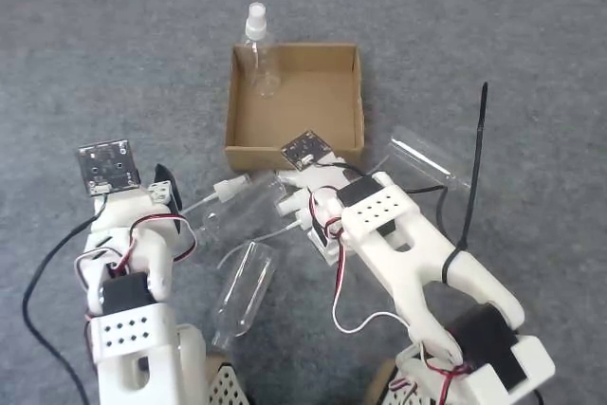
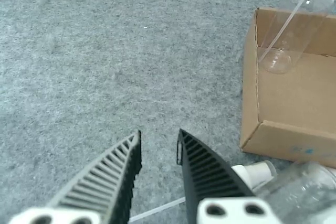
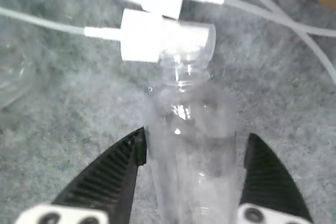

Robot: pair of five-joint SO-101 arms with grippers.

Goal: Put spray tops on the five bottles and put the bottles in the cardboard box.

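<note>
The cardboard box (image 1: 245, 130) (image 2: 251, 103) sits at the back middle of the grey carpet. One clear bottle with a spray top (image 1: 260, 52) (image 2: 286, 35) leans in its far left corner. My right gripper (image 1: 305, 211) (image 3: 194, 140) is open, its jaws on either side of an uncapped clear bottle (image 3: 191, 124) in front of the box. White spray tops (image 3: 152, 35) lie just past that bottle's neck. My left gripper (image 1: 166, 192) (image 2: 157, 148) is open with nothing in it, left of a bottle with a loose white spray top (image 2: 254, 171) (image 1: 228, 198) beside it.
Another clear bottle (image 1: 242, 291) lies between the two arms, and one more (image 1: 427, 160) lies right of the box. Thin dip tubes and white wires cross the carpet near the right gripper. A black strap (image 1: 479, 158) sticks up from the right arm.
</note>
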